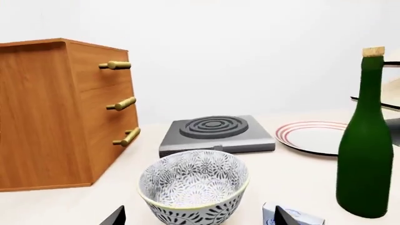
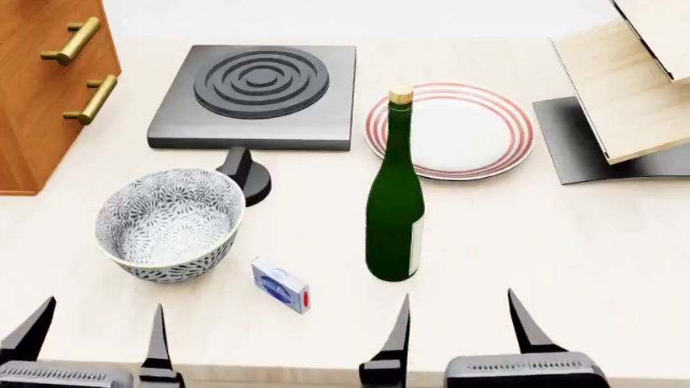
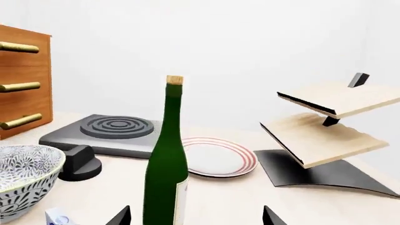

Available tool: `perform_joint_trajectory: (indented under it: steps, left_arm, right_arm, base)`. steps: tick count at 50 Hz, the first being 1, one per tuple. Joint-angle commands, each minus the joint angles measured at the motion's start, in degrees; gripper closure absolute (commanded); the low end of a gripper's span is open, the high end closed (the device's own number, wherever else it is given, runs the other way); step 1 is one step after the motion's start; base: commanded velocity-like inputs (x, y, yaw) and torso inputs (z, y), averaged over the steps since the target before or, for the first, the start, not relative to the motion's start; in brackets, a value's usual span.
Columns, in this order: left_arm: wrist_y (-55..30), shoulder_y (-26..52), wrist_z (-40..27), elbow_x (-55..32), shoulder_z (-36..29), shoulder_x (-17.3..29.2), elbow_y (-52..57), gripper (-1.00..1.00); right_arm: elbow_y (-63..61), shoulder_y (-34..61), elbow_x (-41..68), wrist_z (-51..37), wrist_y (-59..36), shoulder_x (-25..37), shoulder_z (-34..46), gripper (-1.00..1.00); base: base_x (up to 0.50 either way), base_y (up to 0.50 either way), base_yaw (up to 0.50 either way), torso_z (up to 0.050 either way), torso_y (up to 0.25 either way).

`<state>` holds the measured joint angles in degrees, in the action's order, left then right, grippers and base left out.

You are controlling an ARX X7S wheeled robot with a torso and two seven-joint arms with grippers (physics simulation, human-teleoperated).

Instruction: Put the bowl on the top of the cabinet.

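Observation:
The leaf-patterned bowl (image 2: 167,222) stands upright on the table, left of centre. It also shows close up in the left wrist view as the bowl (image 1: 194,185) and at the edge of the right wrist view as the bowl (image 3: 25,180). The orange-brown cabinet (image 2: 48,89) with brass handles rises at the far left; in the left wrist view the cabinet (image 1: 56,112) stands beyond the bowl. My left gripper (image 2: 97,327) hangs open near the table's front edge, short of the bowl, nothing between its fingers. My right gripper (image 2: 458,323) is open too, short of the bottle.
A green corked bottle (image 2: 395,206) stands mid-table. Behind it lie a red-ringed plate (image 2: 453,129) and a dark hotplate (image 2: 257,95) with a black knob (image 2: 246,174). A small blue-white box (image 2: 280,284) lies by the bowl. A pale wood rack (image 2: 636,81) stands far right.

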<state>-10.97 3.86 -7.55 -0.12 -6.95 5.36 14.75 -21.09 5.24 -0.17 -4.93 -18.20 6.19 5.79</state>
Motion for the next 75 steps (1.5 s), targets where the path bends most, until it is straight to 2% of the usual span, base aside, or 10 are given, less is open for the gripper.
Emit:
perform_joint_trajectory:
  steps: [1,36,48,75]
  left_arm:
    - [-5.5,2.5,-1.1,1.0,-2.1,1.1,6.7,-1.00]
    - [-8.3,3.4,-3.8,-0.8,-3.2,2.6,11.9,-1.00]
    - [-8.2,3.3,-4.4,-1.4,-3.6,3.1,12.1,-1.00]
    - [-7.8,2.8,-5.6,-2.5,-4.1,4.3,13.0,-1.00]
  right_arm:
    - [-8.6,4.0,0.0,-0.4,-7.4,1.5,0.7,-1.00]
    - [-8.5,3.4,3.9,-2.0,-5.8,2.4,-0.9,-1.00]
    - [-8.1,3.4,2.9,-3.3,-5.3,3.0,0.1,-1.00]
    - [-8.0,2.8,5.1,-3.4,-3.7,3.9,0.9,-1.00]
  base:
    - [0.00,0.00,0.00,0.000,0.000]
    - [0.00,0.00,0.00,0.000,0.000]
    - [0.00,0.47,0.00,0.000,0.000]
    - [0.00,0.14,0.00,0.000,0.000]
